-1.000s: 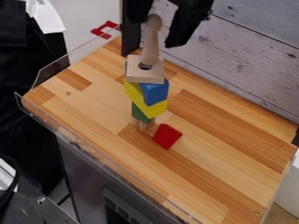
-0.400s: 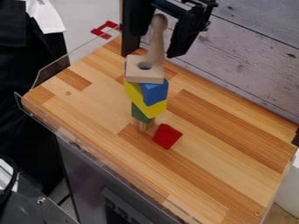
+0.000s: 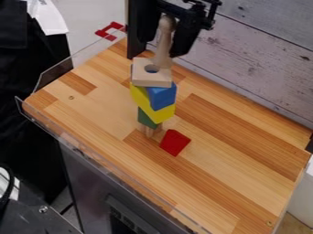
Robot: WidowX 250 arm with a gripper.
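Red block (image 3: 175, 142), stack (image 3: 160, 98) on wooden tabletop (image 3: 238, 169)

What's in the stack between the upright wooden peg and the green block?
Camera view: below the wooden peg come the holed wooden square, then blue and yellow blocks, above the green block.

Arm (image 3: 194, 11) cut off by the top edge, pincer's (image 3: 161, 47) contact with wooden pin (image 3: 164, 37) apparently hidden.

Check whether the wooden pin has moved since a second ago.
Yes, the wooden pin moved slightly rightward: its foot now sits farther from the hole in the pale block.
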